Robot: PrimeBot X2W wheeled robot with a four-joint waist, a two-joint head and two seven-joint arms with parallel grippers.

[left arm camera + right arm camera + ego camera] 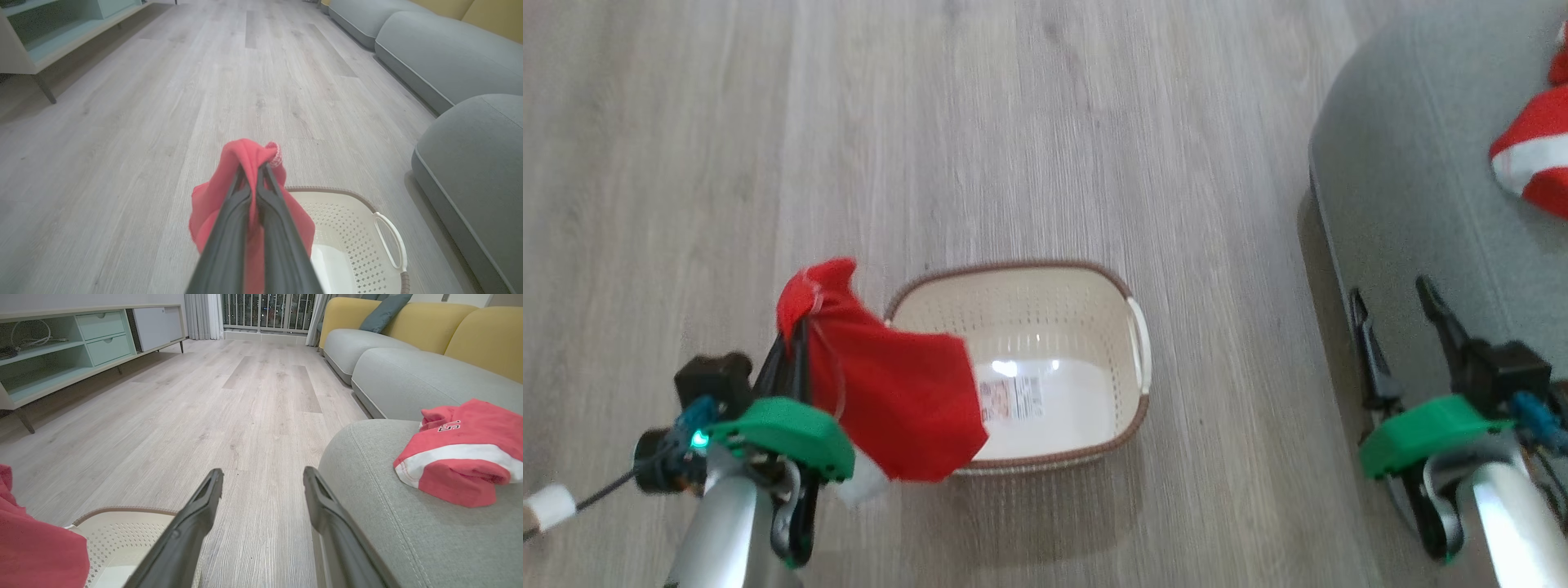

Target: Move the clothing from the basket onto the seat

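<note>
Clothing (898,408) over basket (1029,314) rim, label (1017,400) partly behind it.

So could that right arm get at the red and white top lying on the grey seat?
Probably yes. The right gripper is open and empty, by the near edge of the seat, and the red and white top lies further along the cushion with nothing between them.

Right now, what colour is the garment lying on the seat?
Red with a white band and small white lettering; the garment shows best in the right wrist view.
</note>
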